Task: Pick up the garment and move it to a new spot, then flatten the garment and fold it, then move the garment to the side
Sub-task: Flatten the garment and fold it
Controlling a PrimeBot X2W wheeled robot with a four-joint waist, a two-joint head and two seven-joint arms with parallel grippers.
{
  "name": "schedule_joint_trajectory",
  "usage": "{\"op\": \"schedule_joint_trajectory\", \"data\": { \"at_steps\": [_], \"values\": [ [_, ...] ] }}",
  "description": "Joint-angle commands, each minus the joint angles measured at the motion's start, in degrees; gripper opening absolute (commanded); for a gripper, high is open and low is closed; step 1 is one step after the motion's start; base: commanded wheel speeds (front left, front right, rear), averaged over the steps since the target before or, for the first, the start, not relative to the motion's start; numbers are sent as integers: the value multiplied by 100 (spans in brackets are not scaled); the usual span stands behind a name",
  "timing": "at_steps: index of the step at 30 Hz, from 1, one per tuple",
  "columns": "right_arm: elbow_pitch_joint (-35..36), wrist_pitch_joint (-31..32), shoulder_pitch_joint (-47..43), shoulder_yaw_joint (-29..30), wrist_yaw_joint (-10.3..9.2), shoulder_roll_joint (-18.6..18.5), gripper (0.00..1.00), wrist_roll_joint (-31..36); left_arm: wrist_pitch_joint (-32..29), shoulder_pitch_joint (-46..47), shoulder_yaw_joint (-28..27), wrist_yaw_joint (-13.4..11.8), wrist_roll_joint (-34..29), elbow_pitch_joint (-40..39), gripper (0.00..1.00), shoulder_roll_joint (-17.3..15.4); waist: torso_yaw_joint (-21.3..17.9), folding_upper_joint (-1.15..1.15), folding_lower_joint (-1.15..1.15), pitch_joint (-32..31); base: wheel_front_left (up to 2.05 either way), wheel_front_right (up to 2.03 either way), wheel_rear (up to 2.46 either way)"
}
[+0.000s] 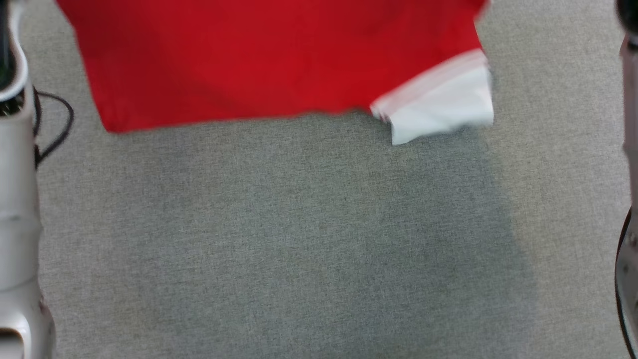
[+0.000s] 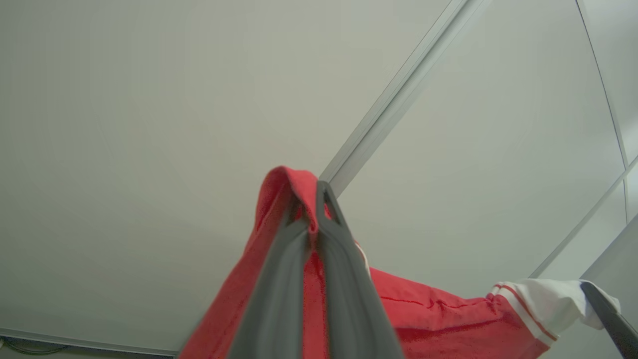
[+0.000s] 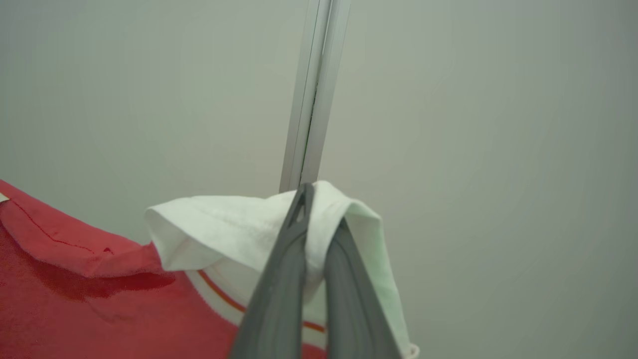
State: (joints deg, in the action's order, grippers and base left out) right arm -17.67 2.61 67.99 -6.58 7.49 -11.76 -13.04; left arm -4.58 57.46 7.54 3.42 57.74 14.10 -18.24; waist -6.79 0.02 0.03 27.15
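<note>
The garment (image 1: 249, 65) is a red shirt with a white sleeve (image 1: 443, 107). It hangs in the air above the grey surface, its lower hem across the top of the head view. In the left wrist view my left gripper (image 2: 311, 209) is shut on a fold of the red cloth (image 2: 279, 199). In the right wrist view my right gripper (image 3: 319, 209) is shut on the white sleeve (image 3: 224, 224). The right gripper's dark finger (image 2: 605, 316) also appears at the sleeve in the left wrist view.
A grey fabric surface (image 1: 299, 239) spreads below the hanging shirt. Pale forearms stand at the left edge (image 1: 17, 199) and right edge (image 1: 629, 149) of the head view, with a black cable (image 1: 57, 124) by the left one. Behind the wrists is a pale wall with a metal rail (image 3: 311, 94).
</note>
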Motion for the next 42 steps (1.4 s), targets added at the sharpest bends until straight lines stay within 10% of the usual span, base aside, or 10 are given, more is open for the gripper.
{"op": "schedule_joint_trajectory", "data": {
  "at_steps": [1,10,20,30,42],
  "values": [
    [-250,-408,488,-94,0,-54,0,93,171,333,-8,76,-159,182,0,-55,-15,-2,-3,29,0,0,0],
    [-1137,-1708,1885,-218,1,-245,0,510,1021,1370,112,378,-326,576,0,-151,2,-2,-3,111,0,0,0],
    [-1704,-1721,37,-992,1,-497,0,-315,1660,-224,1051,420,131,951,0,-68,63,-2,-3,196,0,0,0],
    [-940,-297,-2580,-1411,1,-982,0,-2036,1952,-2243,1857,421,473,1182,0,-148,193,-2,-3,-518,0,0,0],
    [1321,2108,-6061,726,1,-241,0,-1554,1978,-4147,2148,128,121,822,0,-211,379,-2,-3,-1563,0,0,0]
  ]
}}
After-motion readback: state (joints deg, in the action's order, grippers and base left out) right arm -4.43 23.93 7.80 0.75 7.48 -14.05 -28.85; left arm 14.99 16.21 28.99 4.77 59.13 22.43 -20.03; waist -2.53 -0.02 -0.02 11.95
